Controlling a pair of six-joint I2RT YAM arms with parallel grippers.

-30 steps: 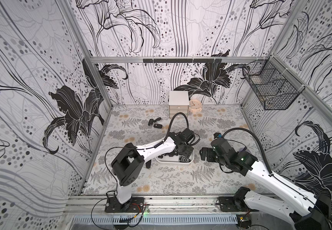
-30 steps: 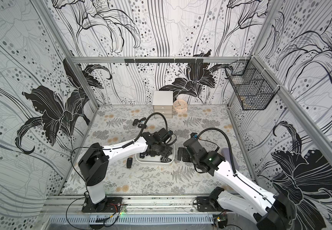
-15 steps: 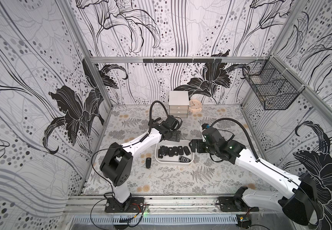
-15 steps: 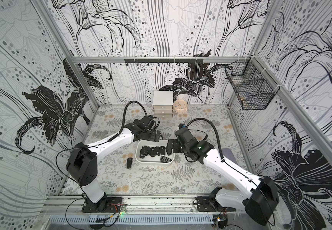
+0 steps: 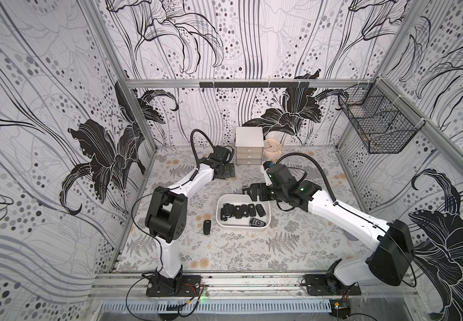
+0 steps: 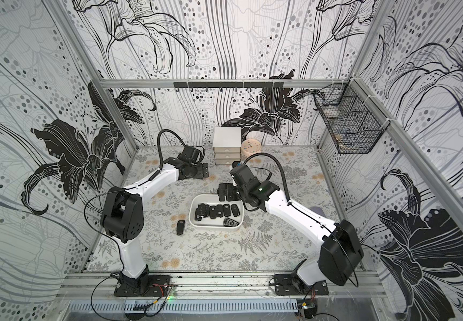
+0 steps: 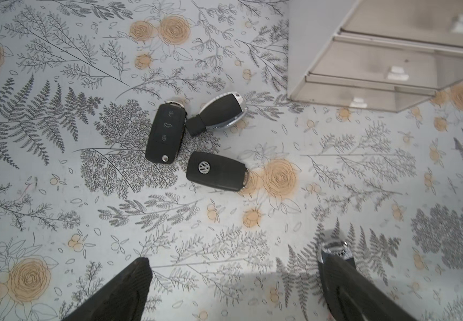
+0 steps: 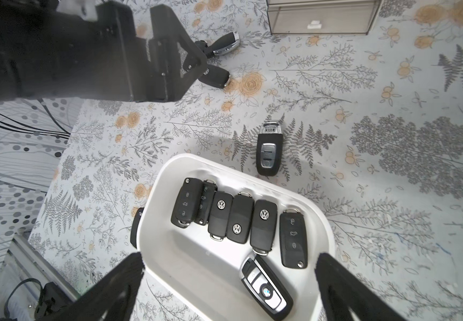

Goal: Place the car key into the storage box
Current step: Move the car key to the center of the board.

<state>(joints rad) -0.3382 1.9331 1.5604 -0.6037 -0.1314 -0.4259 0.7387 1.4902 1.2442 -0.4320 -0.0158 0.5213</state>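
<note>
Car key with VW badge (image 7: 215, 171) lies far-left of the storage box (image 5: 242, 226), just beside a flip key (image 7: 165, 136). Left gripper (image 7: 237, 258) hangs open near it; right gripper (image 8: 230, 258) is open too. Close across its narrow width, sparing the neighbour.

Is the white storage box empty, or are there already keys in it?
Not empty: the storage box holds a row of black key fobs and one silver-trimmed fob.

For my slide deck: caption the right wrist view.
Open right gripper hovers by the storage box lined with car keys; another key lies outside it.
</note>
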